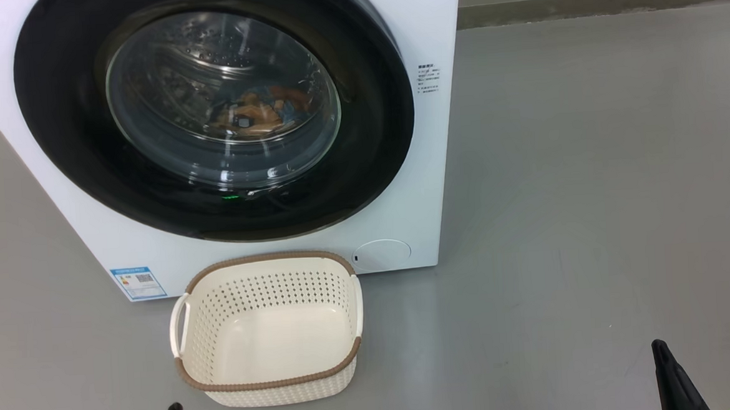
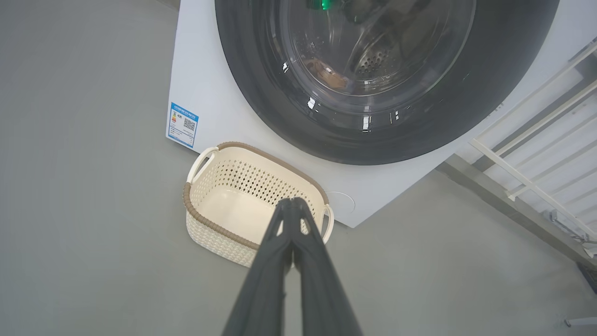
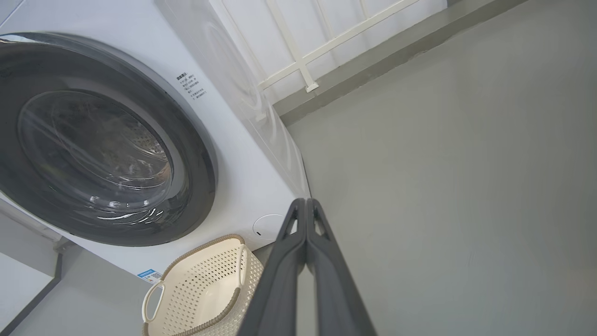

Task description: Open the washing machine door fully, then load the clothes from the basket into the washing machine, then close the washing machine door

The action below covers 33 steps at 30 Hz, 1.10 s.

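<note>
Ahead of left fingers (image 2: pixel 270 266), pressed together and empty: small cream-white perforated plastic basket with brown woven-look rim (image 2: pixel 214 227), bare inside, parked on grey floor (image 2: pixel 93 233) just under big white front-loading washing machine (image 2: pixel 200 93), likely for a short carry. Above it, large round door with glossy black rim and bulging glass (image 2: pixel 242 70), apparently seated flush; blue-and-orange fabric bundle (image 1: pixel 260 113) lying in drum behind glass. Likewise pressed together and empty, right fingers (image 3: pixel 284 261), well apart over open floor. Task judged done; both held clear of door swing. Ample room rightward up to white railing (image 3: pixel 303 59).
</note>
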{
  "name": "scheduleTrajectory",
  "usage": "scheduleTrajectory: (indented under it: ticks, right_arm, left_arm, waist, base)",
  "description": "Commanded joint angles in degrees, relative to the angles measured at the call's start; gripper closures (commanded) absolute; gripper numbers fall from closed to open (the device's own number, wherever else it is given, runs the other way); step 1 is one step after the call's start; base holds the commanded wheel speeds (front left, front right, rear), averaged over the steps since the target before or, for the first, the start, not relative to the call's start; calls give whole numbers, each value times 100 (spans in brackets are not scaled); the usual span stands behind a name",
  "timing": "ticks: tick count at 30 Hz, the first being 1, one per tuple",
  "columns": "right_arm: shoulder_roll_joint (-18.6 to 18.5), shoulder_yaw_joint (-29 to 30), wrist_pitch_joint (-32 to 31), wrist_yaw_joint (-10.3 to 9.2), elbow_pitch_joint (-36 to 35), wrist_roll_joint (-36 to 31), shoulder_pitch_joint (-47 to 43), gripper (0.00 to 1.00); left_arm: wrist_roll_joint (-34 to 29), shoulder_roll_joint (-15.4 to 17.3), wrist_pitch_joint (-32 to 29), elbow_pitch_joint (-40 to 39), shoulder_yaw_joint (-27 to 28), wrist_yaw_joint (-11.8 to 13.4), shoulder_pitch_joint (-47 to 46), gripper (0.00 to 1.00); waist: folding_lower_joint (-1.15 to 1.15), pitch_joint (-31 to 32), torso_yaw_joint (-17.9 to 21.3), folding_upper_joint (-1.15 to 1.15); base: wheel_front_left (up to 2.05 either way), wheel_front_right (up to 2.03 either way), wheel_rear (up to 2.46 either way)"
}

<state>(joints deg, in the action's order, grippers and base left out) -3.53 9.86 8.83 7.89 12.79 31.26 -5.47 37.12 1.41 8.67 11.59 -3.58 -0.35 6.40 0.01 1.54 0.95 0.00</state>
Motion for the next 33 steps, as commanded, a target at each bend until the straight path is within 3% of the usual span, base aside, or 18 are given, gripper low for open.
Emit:
scheduleTrajectory:
  ticks: [1, 33]
  right_arm:
    - [-33, -62, -49, -13, -111, 246, 289, 100]
    - [3, -160, -592, -23, -26, 2380, 610, 100]
  left_arm:
    - [203, 75, -40, -96, 123, -50, -293, 100]
    - [2141, 103, -579, 30, 447, -293, -646, 100]
  waist:
    - [-1, -4, -3, 0]
    - [-1, -65, -36, 0]
  base:
    - [0, 0, 0]
    - [0, 0, 0]
